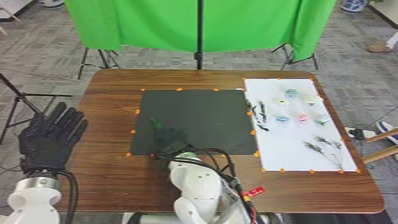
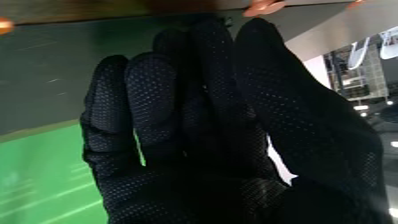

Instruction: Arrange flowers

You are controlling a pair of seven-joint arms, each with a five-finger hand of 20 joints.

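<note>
Flowers (image 1: 302, 118) lie on a white sheet (image 1: 277, 145) along the table's (image 1: 108, 100) right edge, presumably as stock; right hand (image 1: 171, 142), fingers narrowed on a green sprig (image 1: 157, 123), near black mat's (image 1: 204, 110) near-left corner, apparently for placing; left hand (image 1: 49, 142), fingers mostly closed, by left edge, likely spare.

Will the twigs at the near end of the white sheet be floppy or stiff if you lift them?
The twigs probably weigh little, being so thin. They may sway a bit, since they're long and skinny. Their wispy tips could snag or snap.
</note>
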